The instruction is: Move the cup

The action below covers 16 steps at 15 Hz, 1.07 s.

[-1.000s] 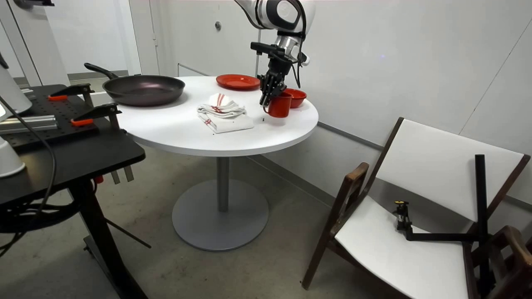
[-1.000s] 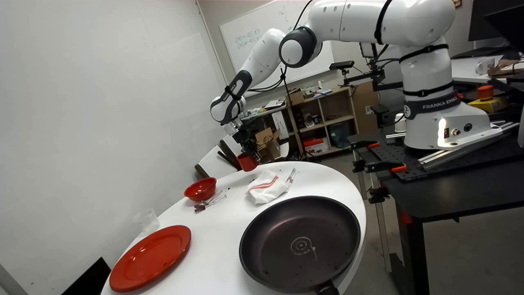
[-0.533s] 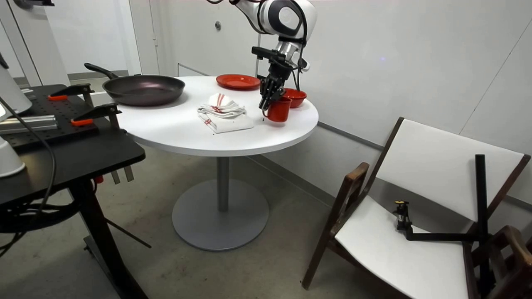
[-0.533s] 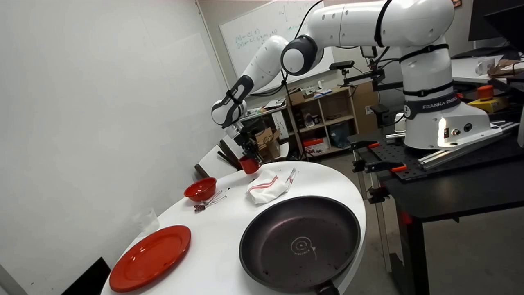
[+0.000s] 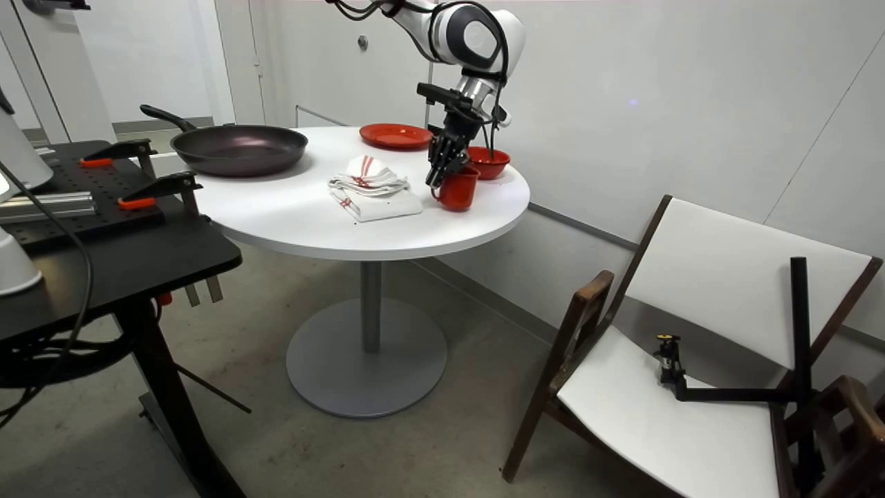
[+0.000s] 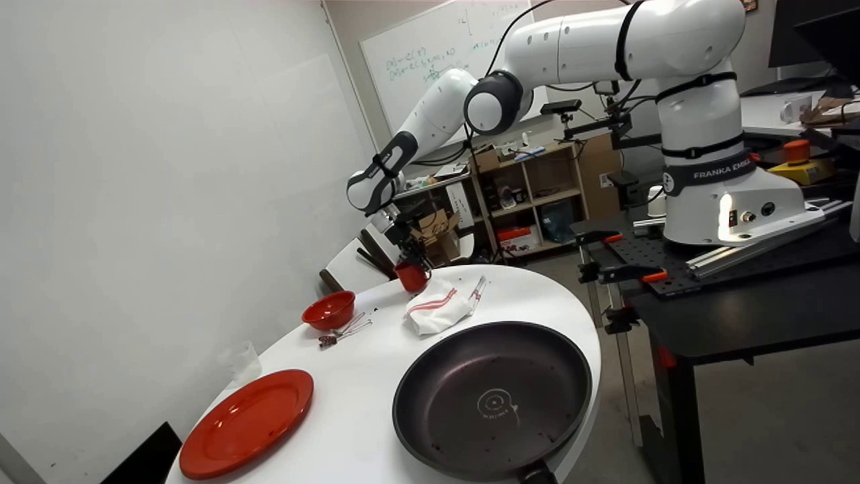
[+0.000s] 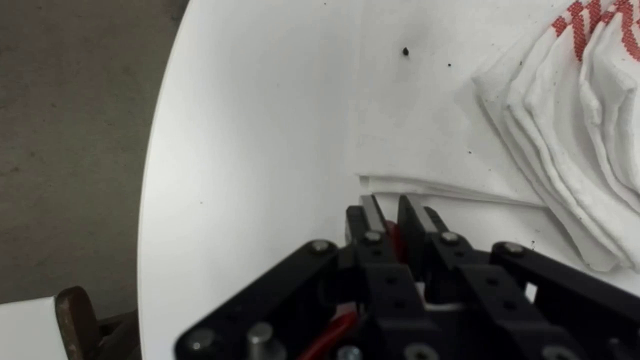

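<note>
The cup (image 5: 459,192), a small red mug, shows in both exterior views (image 6: 408,277). It is close to upright, at or just above the white round table; I cannot tell whether its base touches. My gripper (image 5: 434,181) has its jaws closed around the mug's side handle, which faces the folded towel. In the wrist view my gripper (image 7: 387,202) shows a narrow gap filled partly by the red handle (image 7: 398,242). A piece of the red rim (image 7: 332,334) shows behind the left finger. Most of the mug is hidden there by the gripper.
A red bowl (image 5: 491,164) stands behind the mug. A folded white towel (image 5: 377,197) lies beside it, just ahead of the fingertips (image 7: 370,210). A whisk (image 6: 348,329), a red plate (image 6: 248,423) and a black pan (image 6: 494,396) are also on the table. The table edge (image 7: 145,200) is near.
My gripper and the mug have moved together, lower and towards the viewer in an exterior view, away from the bowl. The mug has tilted a little to more upright. Other things have not moved.
</note>
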Motion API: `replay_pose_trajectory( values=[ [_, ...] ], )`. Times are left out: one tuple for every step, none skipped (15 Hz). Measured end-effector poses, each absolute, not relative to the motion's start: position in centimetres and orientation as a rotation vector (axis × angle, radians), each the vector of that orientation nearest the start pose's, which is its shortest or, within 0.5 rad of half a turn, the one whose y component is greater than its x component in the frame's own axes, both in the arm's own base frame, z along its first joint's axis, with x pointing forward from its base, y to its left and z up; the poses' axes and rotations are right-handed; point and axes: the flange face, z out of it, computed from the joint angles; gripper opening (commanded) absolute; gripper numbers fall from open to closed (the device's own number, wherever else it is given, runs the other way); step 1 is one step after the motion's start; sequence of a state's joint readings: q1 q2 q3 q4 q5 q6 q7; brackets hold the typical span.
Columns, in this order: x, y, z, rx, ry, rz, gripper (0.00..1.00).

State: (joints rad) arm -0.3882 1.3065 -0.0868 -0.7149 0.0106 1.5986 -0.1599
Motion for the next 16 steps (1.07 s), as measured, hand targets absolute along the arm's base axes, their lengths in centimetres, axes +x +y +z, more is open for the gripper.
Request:
replay_pose_trajectory(
  values=[
    [67.57, -31.26, 10.83, -2.992, 0.407, 0.659, 0.05],
    [67.57, -31.17, 10.64, -2.989, 0.405, 0.665, 0.05],
    [67.59, -31.12, 10.5, -2.987, 0.403, 0.668, 0.06],
    [67.59, -31.08, 10.37, -2.985, 0.402, 0.673, 0.06],
    [67.61, -31.06, 10.34, -2.985, 0.402, 0.674, 0.08],
    [67.66, -31.06, 10.38, -2.986, 0.401, 0.672, 0.16],
    [67.69, -31.05, 10.41, -2.987, 0.401, 0.669, 0.41],
    [67.72, -31.04, 10.44, -2.987, 0.401, 0.668, 0.41],
    [67.74, -31.04, 10.49, -2.988, 0.401, 0.666, 0.43],
    [67.77, -31.05, 10.54, -2.988, 0.401, 0.665, 0.49],
    [67.8, -31.06, 10.61, -2.989, 0.401, 0.663, 0.55],
    [67.84, -31.07, 10.69, -2.99, 0.401, 0.661, 0.63],
    [67.88, -31.08, 10.77, -2.991, 0.401, 0.658, 0.69],
    [67.91, -31.08, 10.85, -2.992, 0.401, 0.656, 0.77],
    [67.93, -31.09, 10.89, -2.993, 0.401, 0.655, 0.84],
    [67.94, -31.09, 10.9, -2.993, 0.401, 0.654, 0.92]
  ],
)
